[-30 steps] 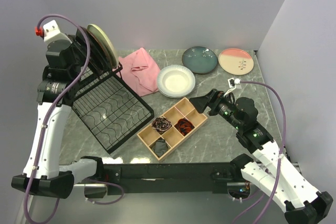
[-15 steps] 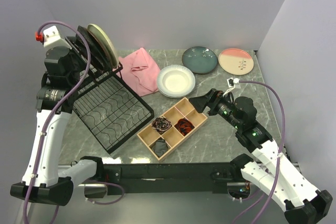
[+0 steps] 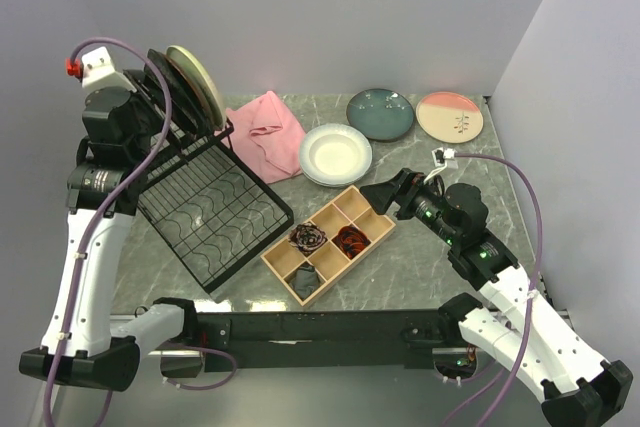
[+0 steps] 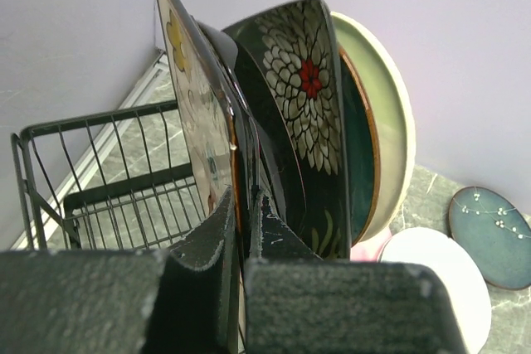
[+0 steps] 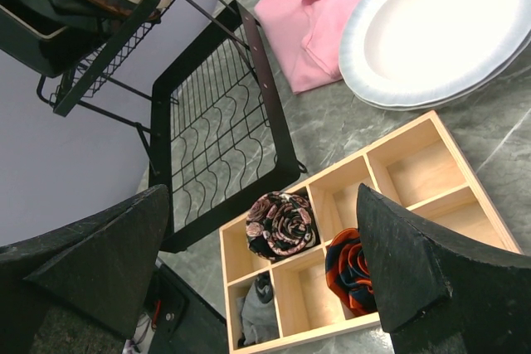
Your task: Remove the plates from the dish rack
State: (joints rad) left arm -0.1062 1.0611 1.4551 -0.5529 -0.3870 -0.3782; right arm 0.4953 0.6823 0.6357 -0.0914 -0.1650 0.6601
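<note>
The black wire dish rack [image 3: 215, 217] stands at the left with its back raised. Several plates stand in it: a square cream floral plate [image 4: 195, 97], a dark plate behind it, a square black floral plate [image 4: 307, 89] and a round cream-green plate [image 4: 390, 122]. My left gripper [image 3: 148, 75] is shut on the lower edge of the cream floral plate, its fingers [image 4: 207, 230] pinching the rim. A teal plate [image 3: 380, 113], a pink-cream plate [image 3: 449, 115] and a white plate [image 3: 335, 154] lie flat on the table. My right gripper [image 3: 385, 195] is open and empty above the wooden tray.
A wooden compartment tray [image 3: 375, 219] with rolled cloths lies in the middle, under the right gripper [image 5: 264, 196]. A pink cloth [image 3: 270, 132] lies between the rack and the white plate. Walls close in at the back and on both sides.
My left wrist has shifted slightly down and left at the plates' edge. The plates in the rack and the right arm have not visibly moved.
</note>
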